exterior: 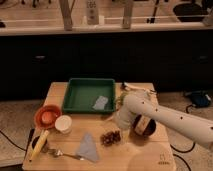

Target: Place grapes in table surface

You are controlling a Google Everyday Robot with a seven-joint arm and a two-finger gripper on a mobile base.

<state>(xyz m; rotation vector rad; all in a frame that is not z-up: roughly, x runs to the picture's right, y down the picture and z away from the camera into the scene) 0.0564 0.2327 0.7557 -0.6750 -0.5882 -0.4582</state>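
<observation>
On the table surface (145, 155) the grapes (111, 137) lie just below-left of your gripper (120, 125); it is not gripping them.

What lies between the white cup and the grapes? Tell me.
In the camera view, only bare table surface and the grey-blue cloth's tip separate white cup from grapes; the end effector hovers above-right.

Lighting: dim, from overhead; table surface (145, 155) lit, background dark.
Shadow: soft, under gripper (118, 125) just beside grapes (110, 137).
</observation>
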